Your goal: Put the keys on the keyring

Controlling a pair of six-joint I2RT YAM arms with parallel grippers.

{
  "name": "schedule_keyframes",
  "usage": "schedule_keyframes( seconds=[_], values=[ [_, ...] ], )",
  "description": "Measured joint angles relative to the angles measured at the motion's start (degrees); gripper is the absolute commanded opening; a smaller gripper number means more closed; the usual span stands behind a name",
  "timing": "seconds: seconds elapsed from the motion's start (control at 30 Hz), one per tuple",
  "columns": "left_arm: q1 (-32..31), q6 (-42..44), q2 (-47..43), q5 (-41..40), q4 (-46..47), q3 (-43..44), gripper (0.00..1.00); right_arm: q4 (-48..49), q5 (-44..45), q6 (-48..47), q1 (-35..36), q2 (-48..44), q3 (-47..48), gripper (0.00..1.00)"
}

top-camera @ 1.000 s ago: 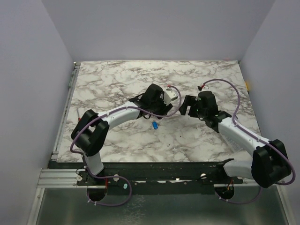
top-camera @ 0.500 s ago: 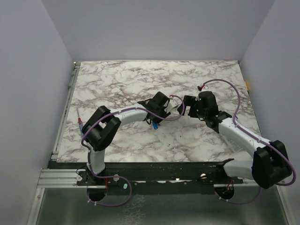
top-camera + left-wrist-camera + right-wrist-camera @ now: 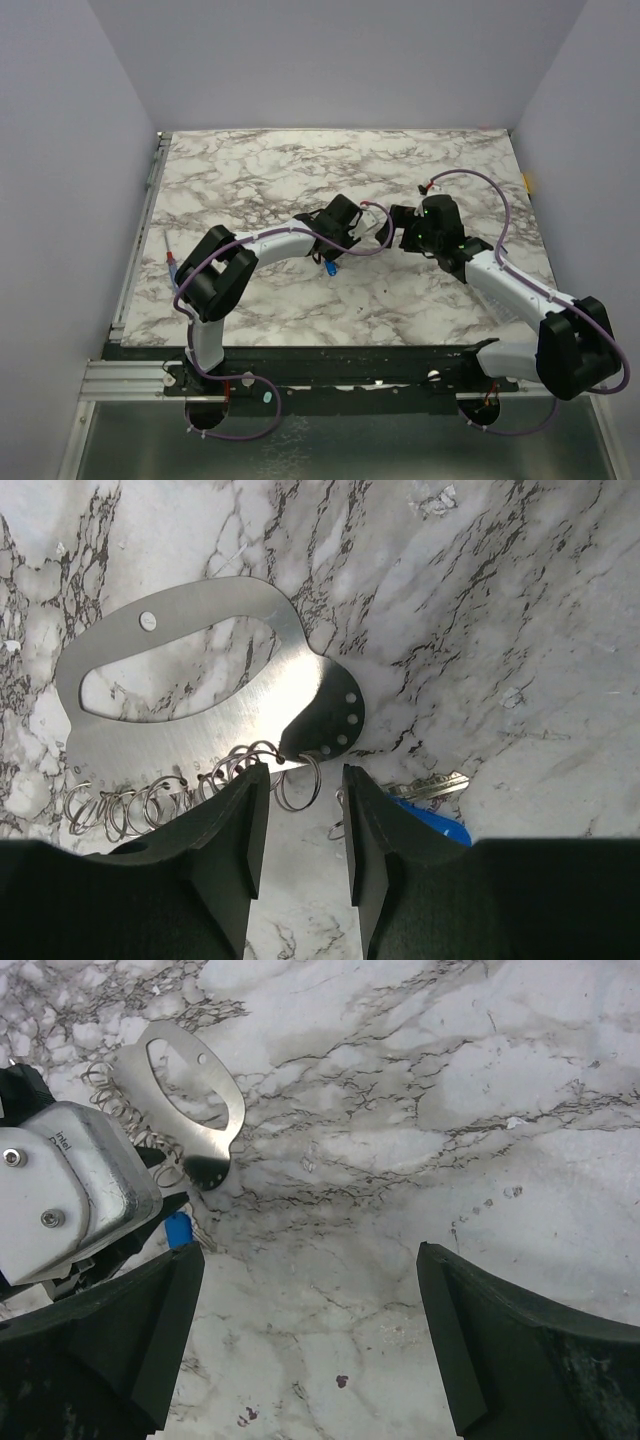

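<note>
You are bringing your left gripper [image 3: 303,792] down over the blue key [image 3: 436,826], its jaws narrowing. Your right gripper [image 3: 305,1295] is spreading wide.

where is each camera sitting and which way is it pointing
Top external: above and behind the bases, looking down on the marble table; left arm and right arm show.
Left wrist: on the left arm, facing down at the metal plate, rings and blue-headed key; left gripper at the bottom edge.
Right wrist: on the right arm, facing down toward the left arm's wrist; right gripper wide open in the bottom corners.
Shared: both wrist views show that plate and key.
</note>
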Motion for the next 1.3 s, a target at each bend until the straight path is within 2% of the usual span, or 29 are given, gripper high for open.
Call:
schedule_keyframes(
  seconds=[0.3, 0.5, 0.53, 0.6, 0.8, 0.97, 1.13, 1.3],
  values=[
    [0.0, 1.7, 0.5, -0.8, -2.2, 0.9, 0.21, 0.0, -0.7, 0.0, 0.0, 0.4, 0.0, 0.99],
    [0.0, 2.1, 1.9, -0.9, -2.3, 1.7, 0.19, 0.0, -0.8, 0.0, -0.1, 0.5, 0.0, 0.99],
    [0.0, 2.2, 2.1, -0.9, -2.3, 1.7, 0.14, 0.0, -0.8, 0.0, -0.1, 0.5, 0.0, 0.99],
    [0.0, 2.2, 2.3, -0.9, -2.3, 1.7, 0.00, 0.0, -0.7, 0.0, -0.1, 0.5, 0.0, 0.99],
    [0.1, 2.4, 2.5, -1.3, -2.5, 3.3, 0.00, 0.1, -0.8, 0.0, -0.3, 0.5, -0.3, 0.98],
    [0.6, -0.9, 2.4, -0.2, -4.0, 4.5, 0.00, 0.1, -0.8, -0.3, -0.3, 0.5, -0.3, 0.98],
    [2.5, -6.7, -0.1, 4.2, -4.5, 5.2, 0.00, 0.3, -2.2, -1.2, -0.3, -0.9, -0.3, 0.97],
    [5.4, -16.0, -5.1, 7.3, -4.1, 5.2, 0.00, 4.8, -5.7, -2.1, -0.3, -6.5, -1.7, 0.95]
  ],
)
